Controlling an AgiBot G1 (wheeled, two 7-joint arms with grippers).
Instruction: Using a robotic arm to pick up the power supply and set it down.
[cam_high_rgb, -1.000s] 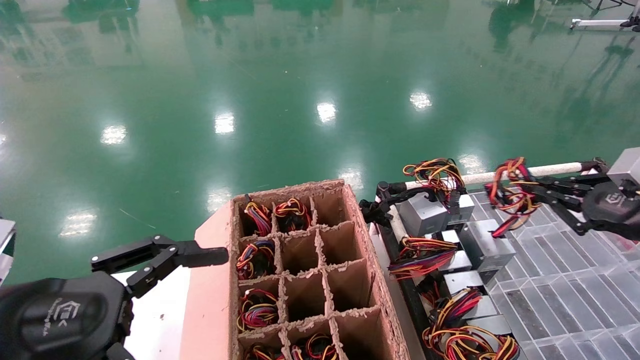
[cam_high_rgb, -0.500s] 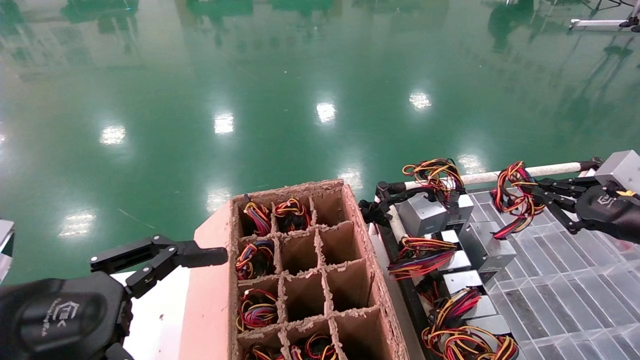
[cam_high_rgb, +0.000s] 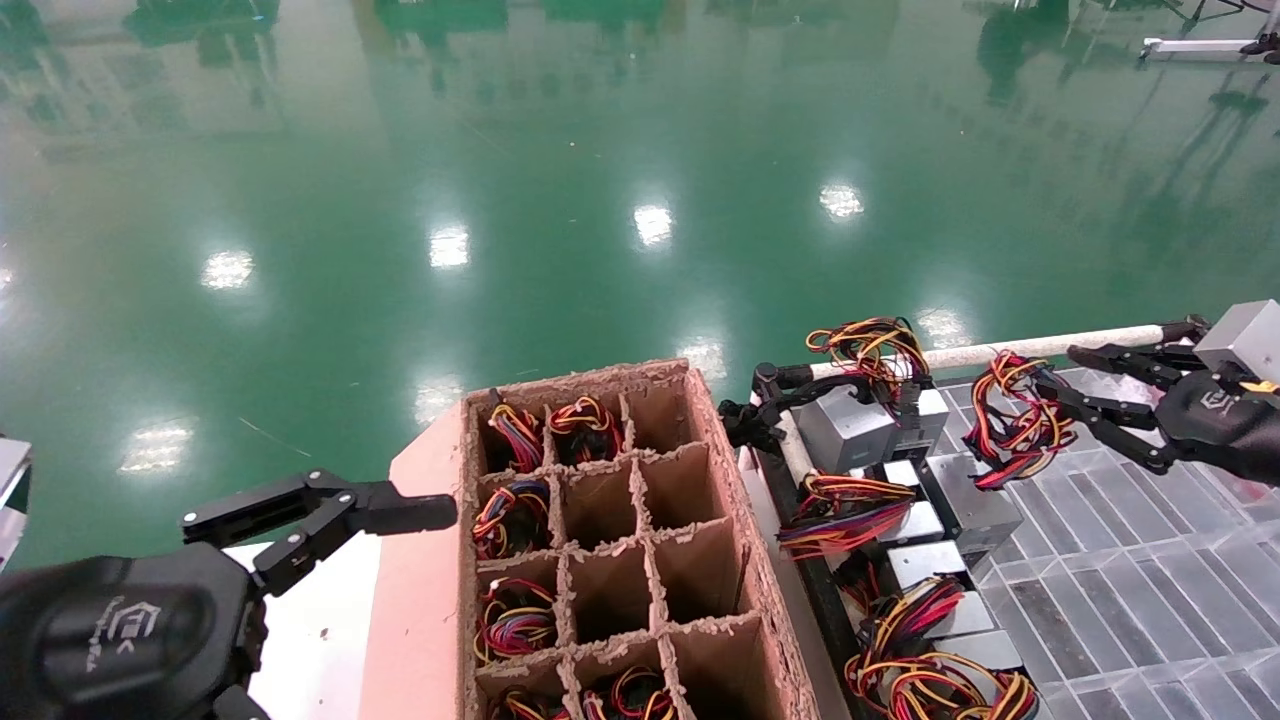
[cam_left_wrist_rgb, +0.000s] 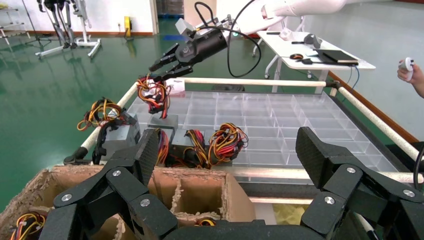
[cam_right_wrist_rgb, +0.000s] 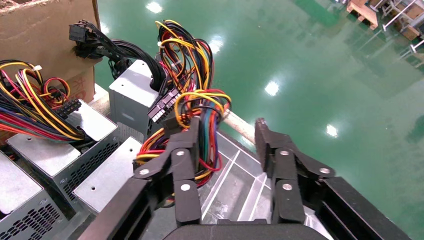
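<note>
My right gripper (cam_high_rgb: 1060, 370) stands open over the far end of the clear gridded tray (cam_high_rgb: 1130, 580). Between its fingers I see wires and tray floor in the right wrist view, where the gripper (cam_right_wrist_rgb: 227, 127) has its jaws slightly apart. The power supply's wire bundle (cam_high_rgb: 1010, 420) of red, yellow and black wires hangs loose against one finger (cam_right_wrist_rgb: 187, 150). Its grey metal box (cam_high_rgb: 970, 500) rests in the tray among others. The left wrist view shows the same bundle (cam_left_wrist_rgb: 154, 95) under that gripper (cam_left_wrist_rgb: 162, 70). My left gripper (cam_high_rgb: 390, 505) is parked open beside the cardboard box.
A cardboard box (cam_high_rgb: 730, 470) with divider cells, some holding wired units, stands at centre. More power supplies (cam_high_rgb: 845, 425) with wire loops crowd the tray's left edge. A white padded rail (cam_high_rgb: 1040, 345) runs along the tray's far side. Green floor lies beyond.
The right gripper's jaws have opened and let go of the wire bundle. The bundle and its box have sunk lower onto the tray. The left arm has not moved.
</note>
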